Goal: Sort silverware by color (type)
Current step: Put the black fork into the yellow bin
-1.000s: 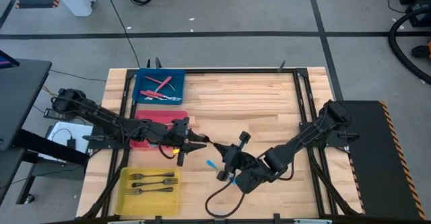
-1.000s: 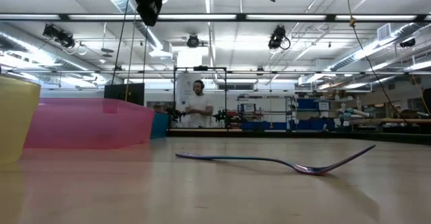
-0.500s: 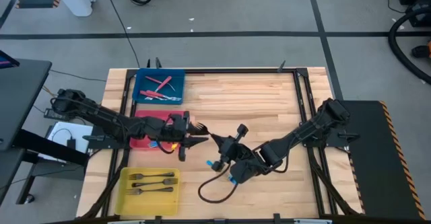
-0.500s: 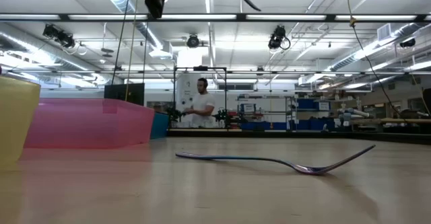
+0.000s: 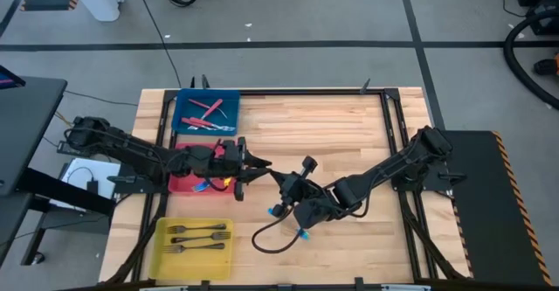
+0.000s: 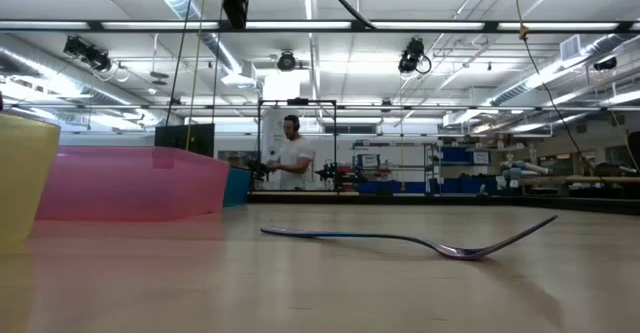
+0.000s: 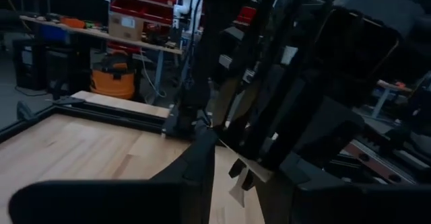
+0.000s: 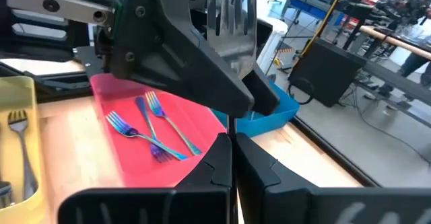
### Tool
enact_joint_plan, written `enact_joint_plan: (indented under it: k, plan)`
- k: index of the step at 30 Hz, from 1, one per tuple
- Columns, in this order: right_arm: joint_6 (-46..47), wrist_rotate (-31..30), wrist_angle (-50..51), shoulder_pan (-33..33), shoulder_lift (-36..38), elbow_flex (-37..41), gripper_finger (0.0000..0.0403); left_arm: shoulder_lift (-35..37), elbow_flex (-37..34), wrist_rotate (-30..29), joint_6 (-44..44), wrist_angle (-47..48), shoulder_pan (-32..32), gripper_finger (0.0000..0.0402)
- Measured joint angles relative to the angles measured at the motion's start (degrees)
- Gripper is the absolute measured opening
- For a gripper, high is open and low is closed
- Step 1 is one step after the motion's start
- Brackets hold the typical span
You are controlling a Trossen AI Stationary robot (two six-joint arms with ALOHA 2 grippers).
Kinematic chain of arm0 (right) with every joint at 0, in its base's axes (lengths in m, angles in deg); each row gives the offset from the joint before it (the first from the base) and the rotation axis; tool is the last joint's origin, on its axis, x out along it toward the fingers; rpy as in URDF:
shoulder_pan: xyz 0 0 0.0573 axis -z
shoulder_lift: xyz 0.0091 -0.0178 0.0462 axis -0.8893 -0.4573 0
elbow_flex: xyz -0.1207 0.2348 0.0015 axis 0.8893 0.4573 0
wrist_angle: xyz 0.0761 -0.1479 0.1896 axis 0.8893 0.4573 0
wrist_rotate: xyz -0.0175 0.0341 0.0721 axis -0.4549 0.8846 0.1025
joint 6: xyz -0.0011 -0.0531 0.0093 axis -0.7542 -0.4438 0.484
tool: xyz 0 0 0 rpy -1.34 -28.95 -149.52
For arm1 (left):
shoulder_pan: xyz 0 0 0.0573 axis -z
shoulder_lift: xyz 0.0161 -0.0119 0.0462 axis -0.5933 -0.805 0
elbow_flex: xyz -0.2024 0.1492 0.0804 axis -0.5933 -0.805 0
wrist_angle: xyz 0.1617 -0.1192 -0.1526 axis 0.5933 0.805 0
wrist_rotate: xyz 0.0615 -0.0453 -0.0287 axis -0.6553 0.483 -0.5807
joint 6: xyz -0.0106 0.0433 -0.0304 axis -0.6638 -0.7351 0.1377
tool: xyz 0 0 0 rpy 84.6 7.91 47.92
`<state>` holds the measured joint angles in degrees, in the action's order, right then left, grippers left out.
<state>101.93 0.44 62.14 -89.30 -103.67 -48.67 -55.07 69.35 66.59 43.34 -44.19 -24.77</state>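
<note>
Silvery fork [image 8: 231, 12], tines up (handle hidden) | right pincer [image 8: 231, 142] pinched on it | left pincer [image 5: 256, 168]: cannot tell

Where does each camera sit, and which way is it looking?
High: overhead, straight down on the table; both arms, left gripper and right gripper close together.
Low: tabletop height, looking level past a fork into the room; arm parts overhead.
Left wrist: faces the right arm, past its own fingers.
Right wrist: faces the left gripper and red tray, past its own fingers.
Shared: high and right wrist both show the red tray.
</note>
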Motion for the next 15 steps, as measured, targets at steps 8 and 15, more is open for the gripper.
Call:
enact_joint_plan:
  k: [8,15]
  plan:
    - [-1.68,1.46,0.19,1.62,0.0,0.0,0.0009,0.0,0.01,0.33,-0.24,0.12,-1.93,0.0029]
    - [-2.58,2.33,0.35,2.2,0.0,0.0,0.0012,0.0,0.02,0.24,-2.36,0.41,-1.98,0.0007]
